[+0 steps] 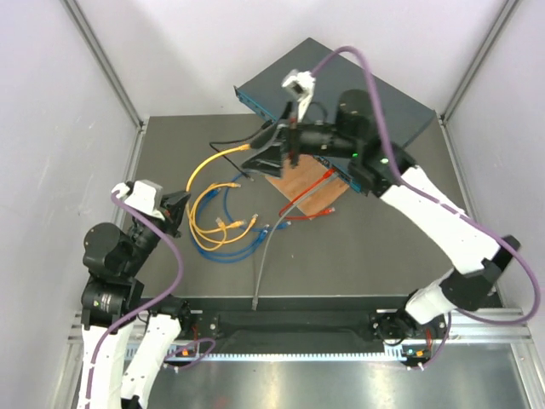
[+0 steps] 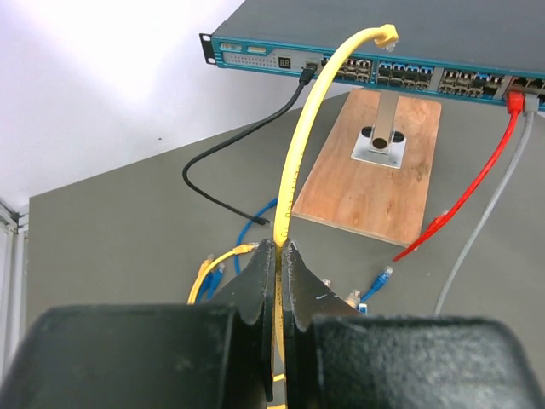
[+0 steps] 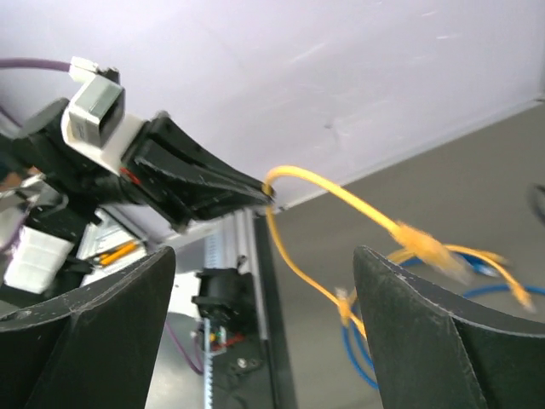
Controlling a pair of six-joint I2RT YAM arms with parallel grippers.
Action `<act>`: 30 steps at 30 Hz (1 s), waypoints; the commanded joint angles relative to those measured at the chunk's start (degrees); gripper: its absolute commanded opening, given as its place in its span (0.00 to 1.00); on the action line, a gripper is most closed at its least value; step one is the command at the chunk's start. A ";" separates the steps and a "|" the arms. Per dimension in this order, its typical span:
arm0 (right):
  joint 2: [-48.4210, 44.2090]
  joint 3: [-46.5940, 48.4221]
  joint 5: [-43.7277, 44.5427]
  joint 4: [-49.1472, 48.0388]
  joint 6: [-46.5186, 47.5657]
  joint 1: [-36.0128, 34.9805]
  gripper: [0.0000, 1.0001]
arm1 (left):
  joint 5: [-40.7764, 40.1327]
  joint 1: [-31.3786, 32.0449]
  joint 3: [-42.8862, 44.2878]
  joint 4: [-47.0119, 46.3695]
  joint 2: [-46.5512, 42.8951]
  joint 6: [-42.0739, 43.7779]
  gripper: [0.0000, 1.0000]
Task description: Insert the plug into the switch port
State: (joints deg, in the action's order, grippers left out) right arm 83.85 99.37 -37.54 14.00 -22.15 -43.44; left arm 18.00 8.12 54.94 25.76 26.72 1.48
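Observation:
My left gripper (image 2: 279, 256) is shut on a yellow cable (image 2: 294, 162) that arches up toward the switch. Its clear yellow plug (image 2: 385, 34) hangs free at the top, in front of the switch (image 2: 383, 51), a flat teal-grey box with a row of sockets. From above, the left gripper (image 1: 179, 207) sits at the left of the table. My right gripper (image 1: 255, 158) reaches across from the right toward the cable's free end. In the right wrist view its fingers (image 3: 400, 315) stand wide apart. The blurred plug (image 3: 423, 245) lies beyond the right finger, with nothing between the fingers.
A brown wooden board (image 1: 311, 192) with a metal post lies under the switch. A black cable (image 2: 230, 145), a red cable (image 2: 477, 179) and a grey cable (image 2: 494, 204) sit in switch sockets. Loose blue and yellow cables (image 1: 223, 234) lie mid-table.

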 commanded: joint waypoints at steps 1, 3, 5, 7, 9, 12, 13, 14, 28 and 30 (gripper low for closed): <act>3.68 3.19 1.42 -9.07 -6.40 -4.54 0.83 | -0.25 -0.21 -1.41 -3.17 -1.84 2.48 0.00; 6.14 3.28 1.24 -11.79 -10.17 -5.95 0.82 | 0.28 -0.21 -1.76 -3.70 -2.28 3.62 0.00; 8.07 3.46 1.24 -13.46 -12.12 -6.65 0.82 | 0.02 -0.21 -2.20 -4.13 -2.55 4.23 0.00; 9.04 3.28 1.76 -13.65 -15.19 -7.27 0.81 | 0.28 -0.21 -2.64 -4.92 -2.90 4.76 0.00; 10.10 2.41 1.94 -16.19 -18.27 -7.36 0.80 | 0.19 -0.30 -3.08 -5.72 -3.25 4.77 0.00; 10.80 1.53 2.30 -16.99 -20.65 -7.54 0.79 | -1.03 -0.21 -3.78 -6.77 -3.34 4.68 0.00; 10.89 1.35 2.38 -16.90 -21.00 -7.45 0.79 | -1.30 -0.21 -4.22 -6.86 -3.34 4.85 0.00; 10.72 1.00 2.38 -16.73 -21.18 -7.45 0.79 | -1.65 -0.21 -4.49 -6.95 -3.43 5.20 0.00; 15.99 3.19 3.88 -18.13 -22.76 -8.24 0.75 | 2.21 -0.21 -7.30 -9.15 -4.48 5.64 0.00; 17.30 4.77 3.88 -19.01 -23.11 -8.41 0.74 | 2.57 -0.21 -7.91 -9.06 -4.74 6.43 0.00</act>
State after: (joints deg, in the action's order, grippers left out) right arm 99.74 99.83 -34.11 -0.93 -44.01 -50.65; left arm 18.57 8.12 47.92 20.53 23.20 6.48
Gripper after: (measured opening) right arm 0.749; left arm 0.031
